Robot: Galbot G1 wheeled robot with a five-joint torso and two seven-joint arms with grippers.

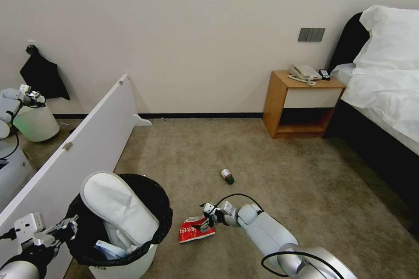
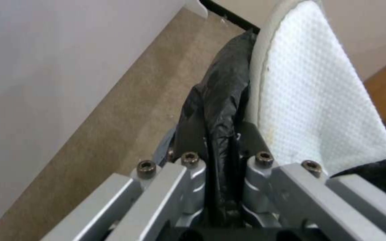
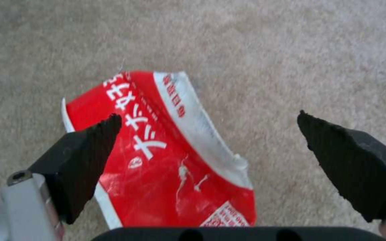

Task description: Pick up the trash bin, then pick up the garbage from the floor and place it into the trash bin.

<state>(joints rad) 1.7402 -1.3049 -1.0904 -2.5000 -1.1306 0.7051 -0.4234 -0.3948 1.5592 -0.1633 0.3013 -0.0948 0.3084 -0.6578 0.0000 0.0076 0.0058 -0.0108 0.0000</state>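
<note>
Carpet (image 1: pixel 279 170): beige pile flooring running from the bin to the nightstand and the bed.
Bin (image 1: pixel 126 266): white, round, lined with a black bag (image 2: pixel 215 100) folded over the rim; it sits low at the robot's left, just beside a white panel (image 1: pixel 87 139).
Slipper (image 1: pixel 115 205): white, standing upright in the bin, its top poking above the rim; more pale litter lies under it inside the bin.
Left hand (image 1: pixel 72 224): at the bin's near-left rim, fingers together, clamped on the bag-covered rim; the left wrist view shows black film pinched between the metal fingers, with the slipper's textured sole (image 2: pixel 309 100) just beside.
Packet (image 1: pixel 195 229): flattened, red and white with white lettering, lying on the carpet just right of the bin.
Right hand (image 1: pixel 205 222): low over the packet's right edge, dark fingertips (image 3: pixel 90 150) spread apart; in the right wrist view the packet (image 3: pixel 166 167) lies between and below them, and contact cannot be told.
Bottle (image 1: pixel 227 176): small, green cap, on its side on the carpet, beyond the packet and farther from the bin.
Nightstand (image 1: pixel 301 104): wood, against the wall well right of the bin, a phone (image 1: pixel 304 72) on top.
Bed (image 1: pixel 384 78): white covers, right of the nightstand.
</note>
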